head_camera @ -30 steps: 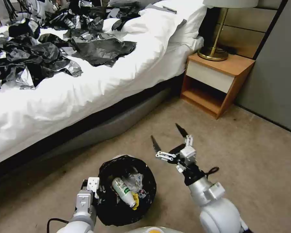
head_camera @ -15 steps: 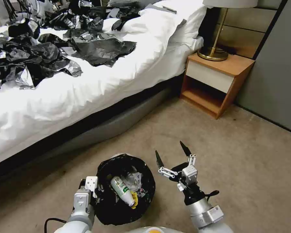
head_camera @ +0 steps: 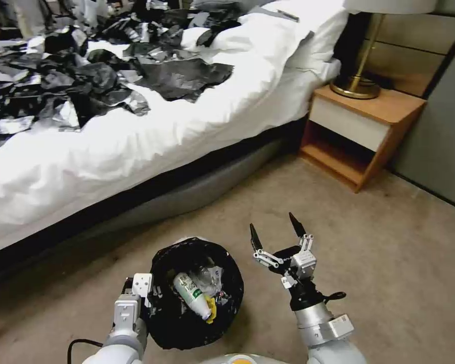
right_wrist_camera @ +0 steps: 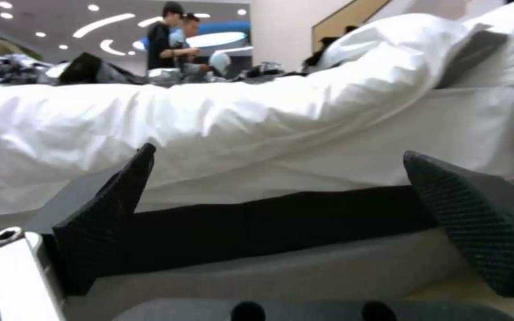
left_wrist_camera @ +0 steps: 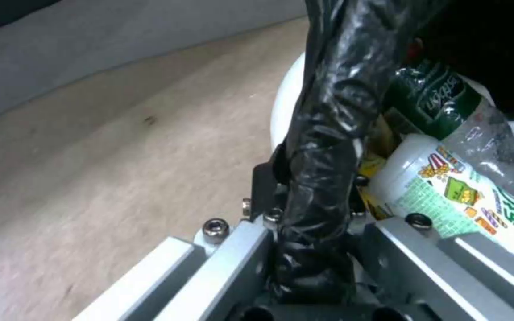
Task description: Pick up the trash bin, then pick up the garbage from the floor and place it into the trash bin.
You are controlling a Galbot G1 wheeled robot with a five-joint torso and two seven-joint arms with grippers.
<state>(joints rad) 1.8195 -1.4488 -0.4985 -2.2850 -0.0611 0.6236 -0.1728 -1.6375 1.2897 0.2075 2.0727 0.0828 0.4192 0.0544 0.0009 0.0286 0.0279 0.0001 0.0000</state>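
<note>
**Bin in hand, right pincer spread wide**

Down near the robot, the bin [head_camera: 197,296] sits low over the carpet [head_camera: 389,242], its black bag [left_wrist_camera: 322,133] folded over the rim. The left pincer [head_camera: 145,298] is clamped on the bin's left edge; from the wrist you see the crinkled bag pinched tight between the metal jaws, white wall just beyond.

Inside the bin: a white bottle [head_camera: 192,296] with a green label lying on its side, a clear bottle [left_wrist_camera: 477,138] with a dark green label against it, and a scrap of yellow wrapper [head_camera: 211,309] at the bottle's near end.

The right pincer [head_camera: 278,233] hovers just right of the bin, pointing toward the bed [head_camera: 162,136], its black fingertips [right_wrist_camera: 108,214] far apart and nothing between them.

Far left, the bed carries a heap of black bags [head_camera: 86,86]. Far right stands a nightstand [head_camera: 364,136] with a brass lamp [head_camera: 356,86] on it.
</note>
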